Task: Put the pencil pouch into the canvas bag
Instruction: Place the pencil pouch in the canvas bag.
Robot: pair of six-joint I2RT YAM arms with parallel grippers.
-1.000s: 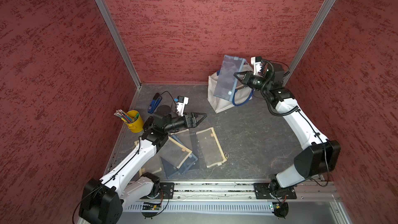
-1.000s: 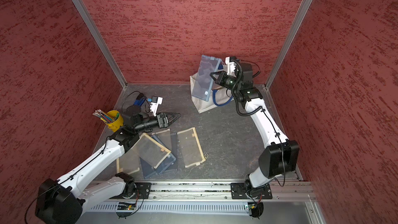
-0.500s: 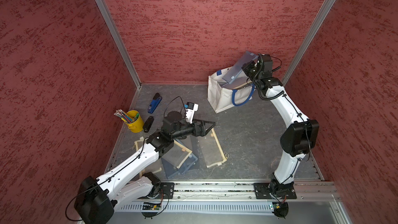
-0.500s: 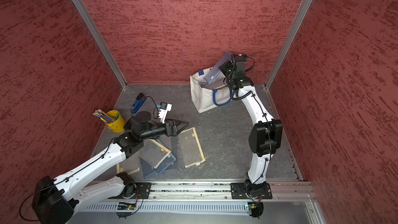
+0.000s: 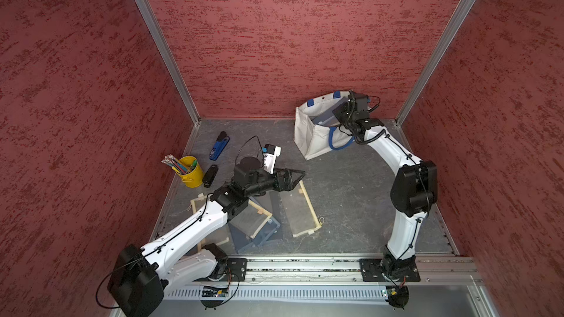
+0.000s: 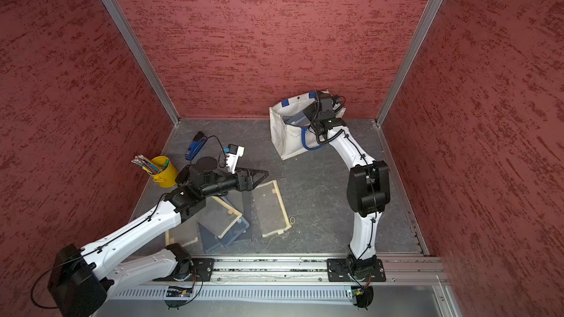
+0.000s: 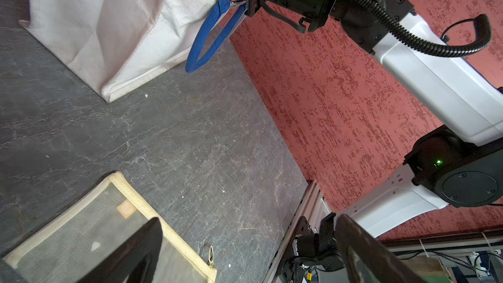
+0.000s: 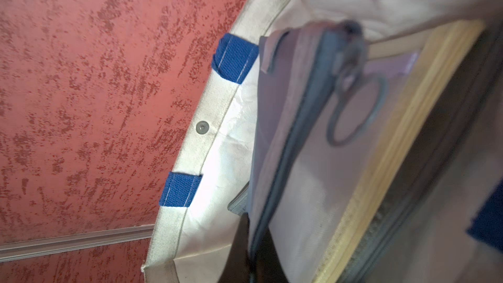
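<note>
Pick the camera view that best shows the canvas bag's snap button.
The right wrist view: the snap button sits close and sharp on the canvas bag rim. Both top views show it only as a tiny dot; the left wrist view shows only the bag's outside.

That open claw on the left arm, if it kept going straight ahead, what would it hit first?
Nothing close: the left gripper faces bare table. It seems angled slightly down, so probably that table first, otherwise the red side wall; depth is hard to judge.
</note>
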